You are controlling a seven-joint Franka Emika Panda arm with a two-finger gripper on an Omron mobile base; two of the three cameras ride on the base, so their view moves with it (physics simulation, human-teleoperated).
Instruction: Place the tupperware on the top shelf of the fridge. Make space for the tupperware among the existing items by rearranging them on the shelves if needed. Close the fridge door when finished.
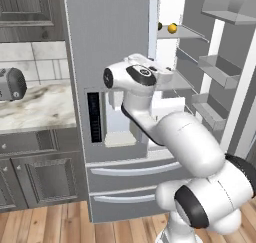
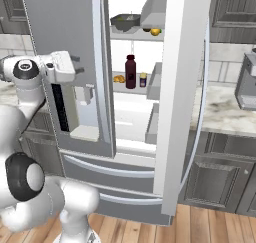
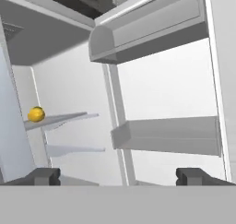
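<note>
- The fridge [image 2: 65, 62] has its right door swung wide open.
- The tupperware [image 2: 125, 22] sits on the top shelf [image 2: 132, 35], at the left side.
- A yellow fruit [image 2: 155, 32] lies on the same shelf, near the tupperware on its right.
- One shelf down stand a dark maroon bottle [image 2: 130, 72], a small can [image 2: 143, 80] just beside it, and an orange fruit [image 2: 119, 79].
- The gripper [image 3: 119, 176] is spread wide with nothing in it, and it points into the fridge.
</note>
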